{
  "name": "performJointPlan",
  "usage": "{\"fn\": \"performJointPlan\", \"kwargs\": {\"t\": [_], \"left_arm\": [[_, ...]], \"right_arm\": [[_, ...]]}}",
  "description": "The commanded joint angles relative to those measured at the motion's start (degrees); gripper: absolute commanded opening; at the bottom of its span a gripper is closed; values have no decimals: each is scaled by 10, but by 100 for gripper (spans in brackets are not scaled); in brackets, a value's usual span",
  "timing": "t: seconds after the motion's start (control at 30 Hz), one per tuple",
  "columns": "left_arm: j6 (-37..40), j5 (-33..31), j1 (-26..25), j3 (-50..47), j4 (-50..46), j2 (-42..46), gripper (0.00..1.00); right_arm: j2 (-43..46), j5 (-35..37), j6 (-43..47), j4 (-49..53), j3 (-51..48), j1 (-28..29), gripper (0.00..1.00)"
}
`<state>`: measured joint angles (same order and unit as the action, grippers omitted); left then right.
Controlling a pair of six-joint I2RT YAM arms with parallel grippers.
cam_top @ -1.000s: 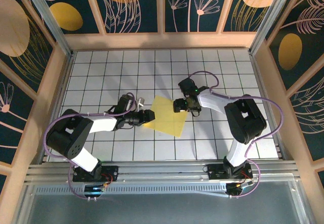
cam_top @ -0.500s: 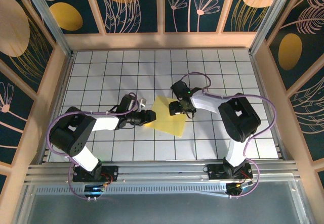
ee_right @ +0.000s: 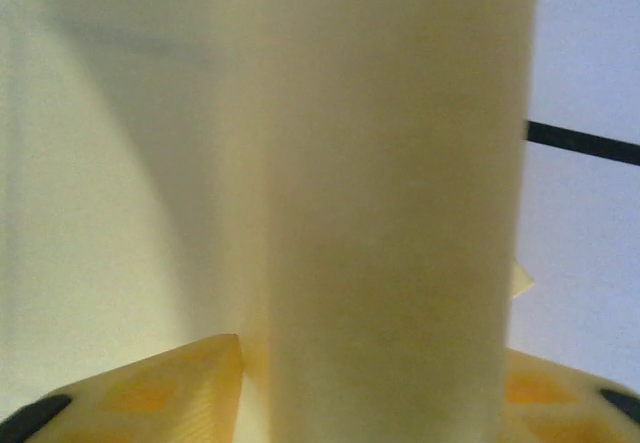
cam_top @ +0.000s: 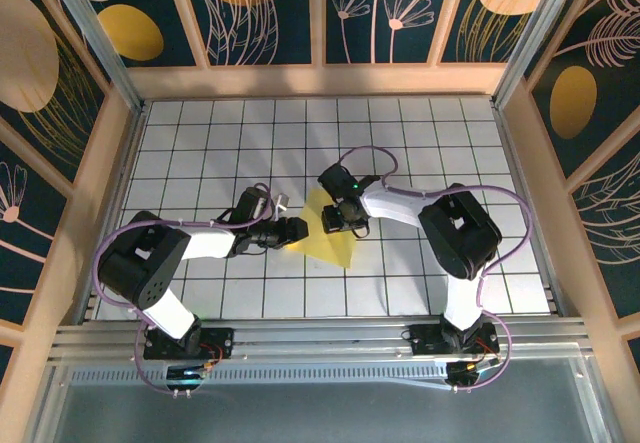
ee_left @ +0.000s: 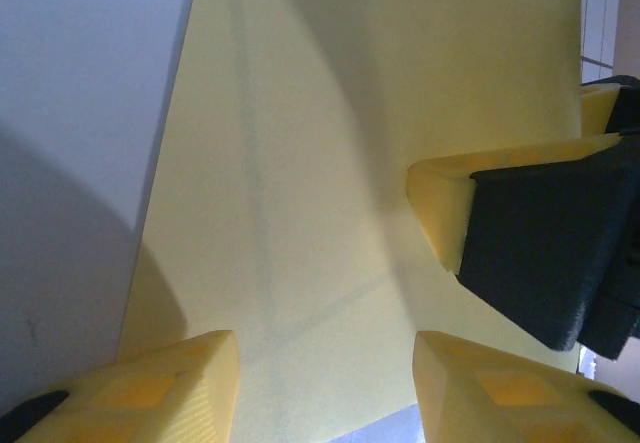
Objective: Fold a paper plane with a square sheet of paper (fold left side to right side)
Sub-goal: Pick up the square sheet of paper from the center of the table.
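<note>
The square sheet of paper is bright yellow and lies mid-table, its right part lifted and bent over toward the left. My left gripper rests at the sheet's left corner. In the left wrist view its fingers stand apart over the flat paper, so the left gripper is open. My right gripper is over the sheet's upper middle. In the right wrist view a curled flap of paper fills the gap of the right gripper, touching both fingers. A paper plane is out of view.
The white grid table stretches around the sheet, walled by peach frames at the back and sides. The right gripper's pad sits close in front of my left fingers. Both arms crowd the table's middle.
The right gripper has travelled left across the sheet, bringing the right side over, and its jaws have narrowed onto the flap. The yellow area seen from above has shrunk. The left gripper has barely moved.
</note>
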<state>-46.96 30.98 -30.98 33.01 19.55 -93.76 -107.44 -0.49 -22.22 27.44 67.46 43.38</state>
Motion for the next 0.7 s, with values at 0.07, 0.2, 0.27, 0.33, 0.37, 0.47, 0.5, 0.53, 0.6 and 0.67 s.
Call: {"fn": "performJointPlan", "kwargs": {"t": [0.07, 0.2, 0.27, 0.33, 0.37, 0.47, 0.5, 0.53, 0.6, 0.67], "left_arm": [[-15, -5, -2, -14, 18, 40, 54], [-11, -3, 14, -16, 11, 97, 60], [-11, 10, 37, -25, 12, 131, 62], [-13, 37, 72, -42, 23, 168, 65], [-13, 51, 87, -50, 27, 183, 66], [-6, 88, 130, -66, 30, 231, 70], [-3, 101, 140, -71, 31, 246, 71], [0, 112, 147, -73, 33, 259, 72], [0, 133, 158, -78, 45, 283, 75], [-4, 154, 164, -82, 67, 304, 77]], "right_arm": [[1, -54, 2, -2, -1, 1, 30], [38, -116, 19, -43, -32, -17, 21], [63, -159, 29, -65, -52, -34, 19], [90, -198, 38, -84, -71, -54, 18], [103, -216, 42, -91, -80, -64, 17], [154, -275, 57, -109, -106, -101, 17], [173, -293, 63, -110, -112, -115, 17], [192, -314, 70, -109, -117, -117, 17], [227, -353, 83, -102, -123, -154, 17], [261, -394, 97, -93, -126, -173, 17]]}}
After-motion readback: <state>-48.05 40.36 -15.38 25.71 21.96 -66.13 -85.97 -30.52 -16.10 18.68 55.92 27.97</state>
